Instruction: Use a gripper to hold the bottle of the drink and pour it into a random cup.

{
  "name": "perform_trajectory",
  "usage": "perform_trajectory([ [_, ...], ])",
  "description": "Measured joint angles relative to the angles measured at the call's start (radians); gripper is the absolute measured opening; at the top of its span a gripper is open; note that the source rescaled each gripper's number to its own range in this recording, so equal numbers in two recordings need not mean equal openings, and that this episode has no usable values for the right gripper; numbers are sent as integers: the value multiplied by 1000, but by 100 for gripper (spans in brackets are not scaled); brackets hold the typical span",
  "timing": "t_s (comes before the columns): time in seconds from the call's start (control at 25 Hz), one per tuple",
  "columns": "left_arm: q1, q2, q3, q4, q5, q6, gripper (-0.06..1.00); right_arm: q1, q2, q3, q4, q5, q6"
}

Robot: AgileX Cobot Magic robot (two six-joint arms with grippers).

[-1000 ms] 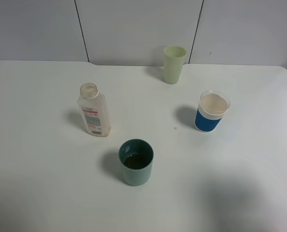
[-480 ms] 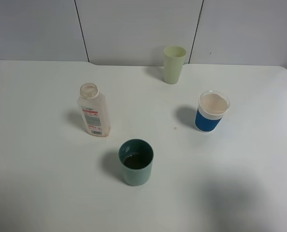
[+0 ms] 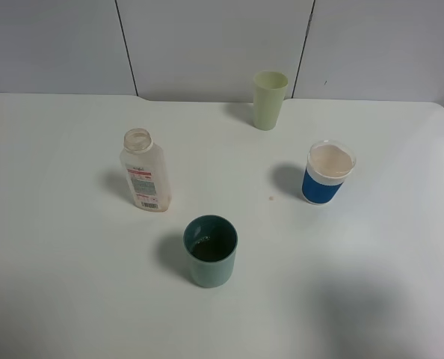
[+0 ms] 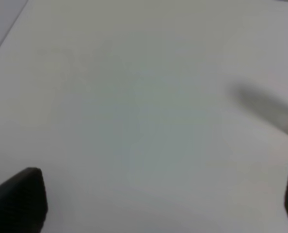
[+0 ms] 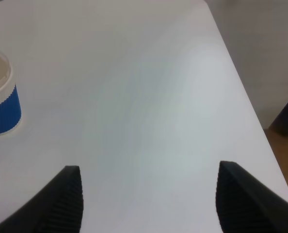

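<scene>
- While nothing is held by either arm, the white table [image 3: 72, 284] carries four things, all upright and well apart from one another.
- The left gripper [image 4: 163, 204] shows only in its own wrist view: two dark fingertips [image 4: 19, 200] at the picture's opposite edges, spread wide, with bare, blurred tabletop between them.
- The right gripper [image 5: 149, 199] is likewise spread, its two black ribbed fingertips [image 5: 61, 201] apart over bare table near the table's edge; nothing lies between them.
- Neither gripper appears in the high view.
- The bottle [image 3: 144, 171] stands left of the table's middle, neck open with no cap, white-and-red label facing the camera. It looks nearly clear; how much liquid it holds I cannot tell.
- The cup [image 3: 210, 250], teal with a dark green inside, stands nearest the camera, just right of and in front of the bottle, not touching it. A little dark liquid shows at its bottom.
- The blue cup [image 3: 328, 173], blue-and-white, stands to the right; it also shows at the edge of the right wrist view [image 5: 1, 92].
- The pale cup [image 3: 269, 99], tall and pale green, stands at the back by the wall.
- A tiny brown speck [image 3: 271, 198] lies on the table between the teal cup and the blue cup.
</scene>
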Motion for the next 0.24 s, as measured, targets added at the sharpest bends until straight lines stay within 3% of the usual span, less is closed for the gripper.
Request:
perform_trajectory([
  [0.24, 0, 0, 0, 0, 0, 0, 100, 0, 0, 0, 0, 0, 0],
])
